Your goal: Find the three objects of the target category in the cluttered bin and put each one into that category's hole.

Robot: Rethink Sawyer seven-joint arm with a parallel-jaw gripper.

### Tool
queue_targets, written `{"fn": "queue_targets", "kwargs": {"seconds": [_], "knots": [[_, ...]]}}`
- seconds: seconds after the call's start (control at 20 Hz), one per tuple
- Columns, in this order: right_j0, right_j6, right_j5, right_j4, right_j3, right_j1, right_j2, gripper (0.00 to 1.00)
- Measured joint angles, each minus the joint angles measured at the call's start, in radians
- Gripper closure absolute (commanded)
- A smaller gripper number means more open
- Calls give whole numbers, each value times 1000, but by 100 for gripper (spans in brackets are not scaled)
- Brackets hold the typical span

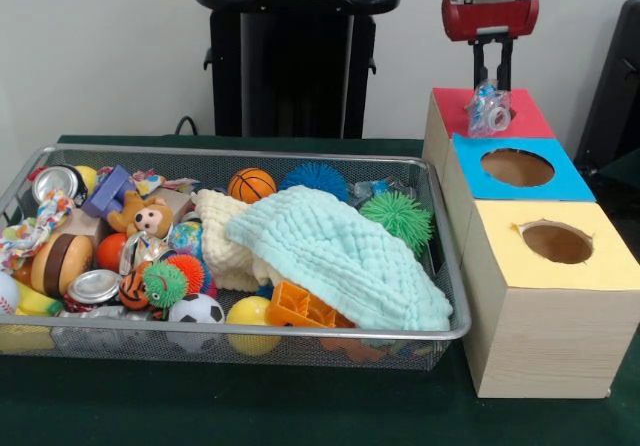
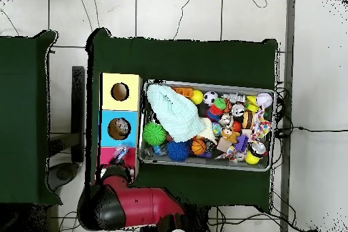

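My gripper (image 1: 492,86) hangs over the red-topped box (image 1: 530,116) at the right, shut on a crumpled clear plastic piece (image 1: 489,109) that sits at that box's hole. From above, the same piece (image 2: 121,153) shows on the red box (image 2: 109,157) just past the arm's red head. The blue-topped box (image 1: 470,171) and the yellow-topped box (image 1: 500,256) stand in a row with it. The wire mesh bin (image 1: 452,276) beside them is full of toys, partly covered by a pale teal cloth (image 1: 340,256).
In the bin lie a green spiky ball (image 1: 398,216), a blue spiky ball (image 1: 315,178), a small basketball (image 1: 251,184), a soccer ball (image 1: 196,311), tins and a plush bear (image 1: 148,216). Something shows inside the blue box's hole (image 2: 120,128). Green cloth covers the table.
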Motion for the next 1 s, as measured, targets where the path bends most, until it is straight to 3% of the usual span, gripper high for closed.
{"fn": "queue_targets", "kwargs": {"seconds": [1.0], "knots": [[20,0,0,0,-49,22,-18,100]]}}
